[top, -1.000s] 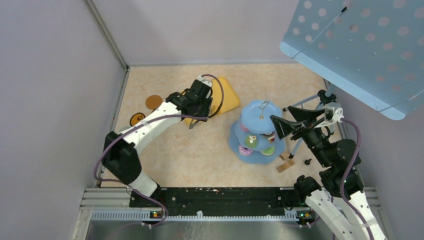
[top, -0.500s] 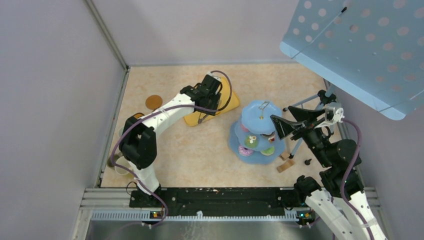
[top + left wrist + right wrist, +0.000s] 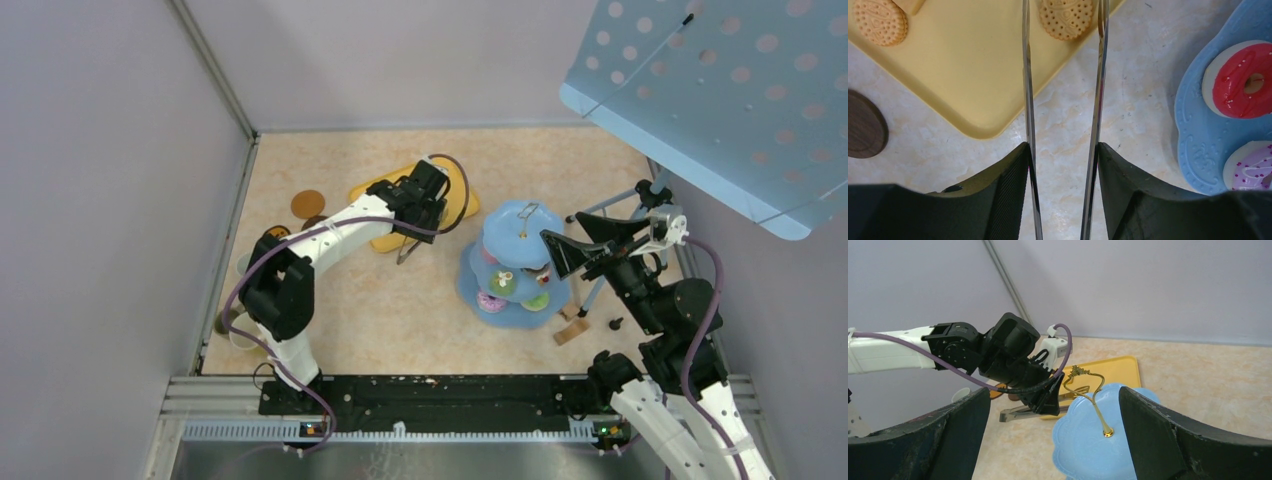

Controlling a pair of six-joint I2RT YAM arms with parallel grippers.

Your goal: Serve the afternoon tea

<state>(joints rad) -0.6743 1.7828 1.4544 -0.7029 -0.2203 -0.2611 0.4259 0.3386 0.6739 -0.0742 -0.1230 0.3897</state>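
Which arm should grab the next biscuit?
Left. The left tool holds the tongs, and a biscuit on the yellow tray sits between their blades. The right tool hangs open near the stand, holding nothing.

The pale marbled table (image 3: 400,310) carries a yellow tray (image 3: 963,65) beside a blue tiered stand (image 3: 470,285). Brown coasters (image 3: 307,204) lie near its left edge.

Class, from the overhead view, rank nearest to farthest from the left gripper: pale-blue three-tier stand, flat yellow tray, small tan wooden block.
1. flat yellow tray, right beside the left gripper
2. pale-blue three-tier stand, to its right
3. small tan wooden block, beyond the stand
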